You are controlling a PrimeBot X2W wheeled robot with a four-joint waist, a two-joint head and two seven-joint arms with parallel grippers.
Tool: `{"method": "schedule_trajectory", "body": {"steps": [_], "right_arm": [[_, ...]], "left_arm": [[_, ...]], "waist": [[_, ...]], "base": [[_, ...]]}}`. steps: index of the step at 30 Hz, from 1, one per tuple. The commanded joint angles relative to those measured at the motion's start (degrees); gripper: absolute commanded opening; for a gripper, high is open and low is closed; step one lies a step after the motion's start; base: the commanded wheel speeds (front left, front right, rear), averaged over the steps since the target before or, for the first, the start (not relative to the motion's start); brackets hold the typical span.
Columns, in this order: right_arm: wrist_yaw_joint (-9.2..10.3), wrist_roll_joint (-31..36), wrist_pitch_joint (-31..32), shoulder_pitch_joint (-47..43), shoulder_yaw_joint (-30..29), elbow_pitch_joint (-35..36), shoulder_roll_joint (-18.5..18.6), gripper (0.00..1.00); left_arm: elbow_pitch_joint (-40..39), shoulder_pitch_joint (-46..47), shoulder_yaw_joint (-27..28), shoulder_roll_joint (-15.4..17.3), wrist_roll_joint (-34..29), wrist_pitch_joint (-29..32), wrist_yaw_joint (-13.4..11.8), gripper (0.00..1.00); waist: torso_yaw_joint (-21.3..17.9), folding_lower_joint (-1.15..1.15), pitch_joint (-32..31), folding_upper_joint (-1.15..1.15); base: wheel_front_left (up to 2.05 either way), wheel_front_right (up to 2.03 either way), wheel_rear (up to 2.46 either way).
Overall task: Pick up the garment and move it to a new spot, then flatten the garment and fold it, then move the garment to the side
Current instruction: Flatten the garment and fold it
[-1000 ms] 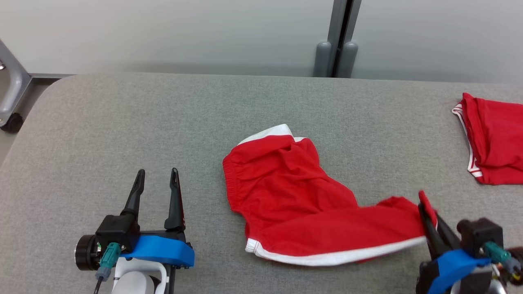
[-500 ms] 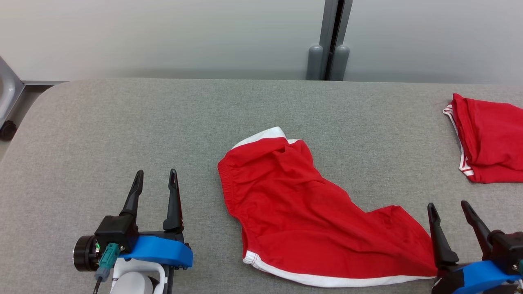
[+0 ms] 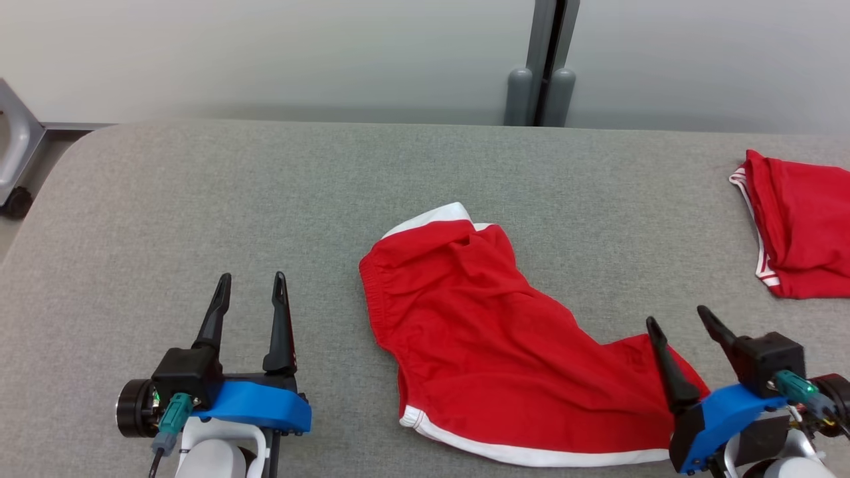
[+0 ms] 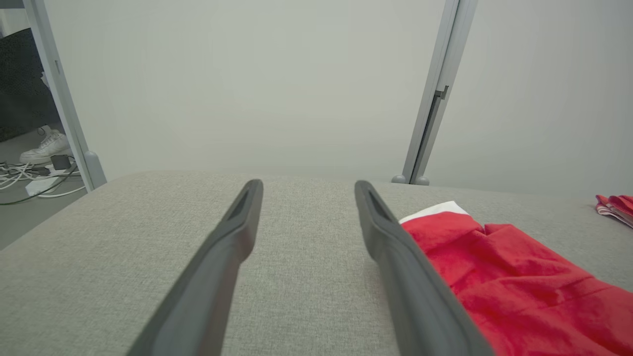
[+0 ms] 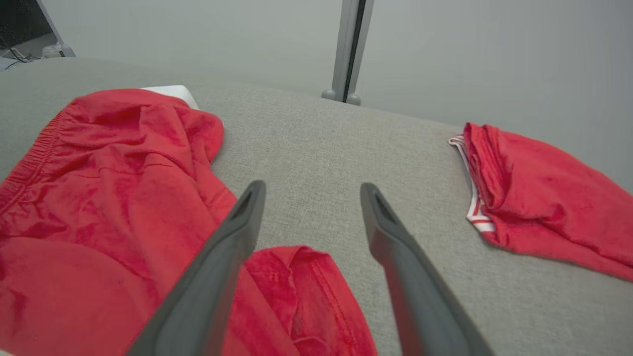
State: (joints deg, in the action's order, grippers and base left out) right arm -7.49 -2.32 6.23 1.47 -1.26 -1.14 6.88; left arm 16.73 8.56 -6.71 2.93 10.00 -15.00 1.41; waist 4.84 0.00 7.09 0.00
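Observation:
The garment (image 3: 491, 338), red shorts with white trim, lies crumpled on the grey table (image 3: 199, 199) at centre; I also see the garment (image 4: 514, 282) in the left wrist view and the garment (image 5: 99, 198) in the right wrist view. My right gripper (image 3: 679, 322) stands open at the garment's right corner, the cloth lying loose under its fingers, nothing held. That open right gripper (image 5: 309, 190) hovers over a folded hem. My left gripper (image 3: 251, 287) is open over bare table left of the garment, and the left gripper (image 4: 306, 190) holds nothing.
A second red garment (image 3: 797, 232) with white stripes lies at the table's far right edge, seen too as the second garment (image 5: 539, 193). A grey post (image 3: 548, 66) stands behind the table. A wheeled metal frame (image 3: 16, 166) sits off the left corner. Cables and a shoe (image 4: 42, 148) lie on the floor.
My right gripper opened and let go of the garment's right corner, which dropped flat onto the table. The gripper then shifted slightly. The left arm stayed still; the camera wobbled.

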Motion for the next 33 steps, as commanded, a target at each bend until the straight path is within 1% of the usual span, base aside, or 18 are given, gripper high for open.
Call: {"method": "schedule_trajectory", "body": {"steps": [1,9,13,14,15,16,17,18,22,27,33], "right_arm": [[-0.02,-0.2,0.5,0.9,0.4,-1.0,0.8,1.00],[-0.02,-1.5,2.0,3.6,3.1,-11.0,2.8,1.00],[-0.02,-2.3,1.5,5.4,4.4,-15.8,3.5,1.00],[-0.02,-2.4,1.9,5.6,4.9,-16.9,3.6,0.95],[-0.02,-3.1,2.0,6.0,5.4,-17.8,3.5,0.65],[-0.02,-4.0,2.0,6.5,5.8,-18.6,3.3,0.30],[-0.02,-4.8,1.9,6.9,6.2,-19.4,3.2,0.08],[-0.02,-5.4,1.7,7.4,6.3,-20.0,3.4,0.00],[-0.02,-6.4,-0.6,9.0,5.7,-21.7,4.3,0.00],[-0.02,-7.2,-3.8,10.6,2.8,-20.6,5.7,0.00],[-0.02,-8.5,-3.7,14.7,0.9,-18.7,6.6,0.00]], "left_arm": [[-0.1,0.8,-0.2,-0.1,-0.2,-0.2,0.1,1.00],[-0.2,1.7,-1.1,-0.1,0.6,-0.2,-0.3,1.00],[-0.2,2.2,-1.5,-0.1,0.6,-0.2,-0.5,1.00],[-0.2,2.3,-1.5,-0.1,0.6,-0.2,-0.6,1.00],[-0.2,2.4,-1.5,-0.1,0.7,-0.2,-0.6,1.00],[-0.1,2.4,-1.5,-0.1,0.7,-0.2,-0.7,1.00],[-0.1,2.3,-1.6,-0.1,0.7,-0.2,-0.8,1.00],[-0.1,2.3,-1.6,-0.1,0.8,-0.2,-0.8,1.00],[-0.1,2.1,-1.5,-0.1,1.0,-0.2,-0.9,1.00],[-0.4,1.9,-1.3,-0.1,1.0,-0.2,-1.0,1.00],[-0.5,2.8,-2.2,-0.1,1.5,-0.2,-1.0,1.00]], "waist": [[0.3,0.00,0.3,0.00],[2.2,0.00,2.0,0.00],[3.0,0.00,2.8,0.00],[3.2,0.00,2.9,0.00],[3.4,0.00,2.9,0.00],[3.5,0.00,3.0,0.00],[3.5,0.00,3.0,0.00],[3.6,0.00,3.0,0.00],[3.5,0.00,2.8,0.00],[3.0,0.00,2.7,0.00],[3.1,0.00,3.7,0.00]], "base": [[0.00,0.00,0.00],[0.00,0.00,0.00],[0.00,0.00,0.00],[0.00,0.00,0.00],[0.00,0.00,0.00],[0.00,0.00,0.00],[0.00,0.00,0.00],[0.00,0.00,0.00],[0.00,0.00,0.00],[0.00,0.00,0.00],[0.00,0.00,0.00]]}}
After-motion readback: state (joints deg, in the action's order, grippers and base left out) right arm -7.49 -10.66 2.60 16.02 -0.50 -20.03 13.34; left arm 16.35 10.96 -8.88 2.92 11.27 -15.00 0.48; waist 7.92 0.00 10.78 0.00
